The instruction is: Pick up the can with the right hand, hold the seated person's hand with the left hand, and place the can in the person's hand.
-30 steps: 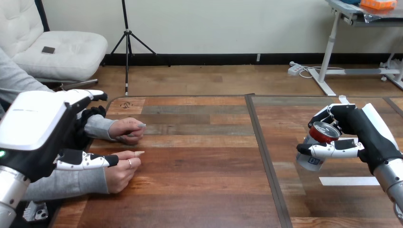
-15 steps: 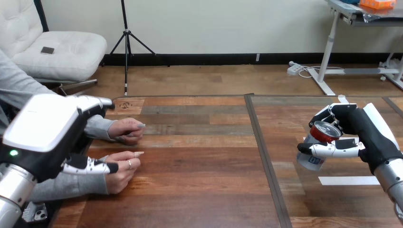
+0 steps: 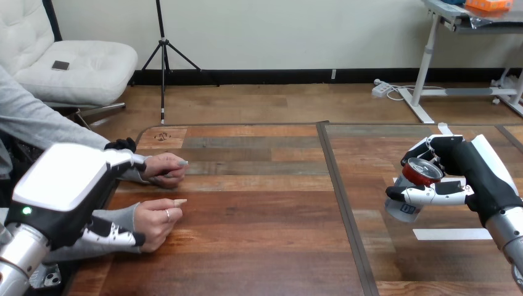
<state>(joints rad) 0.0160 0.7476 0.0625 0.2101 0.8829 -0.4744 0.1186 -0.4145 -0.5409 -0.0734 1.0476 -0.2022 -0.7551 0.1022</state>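
Can (image 3: 414, 176) held in right hand (image 3: 472, 168), left hand (image 3: 61, 185) beside person's near hand (image 3: 157, 220)

From my feed: plain off-white wall (image 3: 277, 31), black baseboard (image 3: 277, 76) along its foot, wood-plank floor (image 3: 277, 102) below, light even. Far left I see a white tufted chair (image 3: 86, 71) with a small dark flat item (image 3: 60, 65) on the seat and a black tripod (image 3: 163, 55) just beside it. Far right is a white desk frame (image 3: 427, 68) with something orange (image 3: 490, 5) on top and a white power strip (image 3: 382, 90) on the floor near its foot. Foreground is the wooden table (image 3: 259, 185), with a dark seam (image 3: 340, 197) running front to back and a white tape strip (image 3: 453, 234) at its right.
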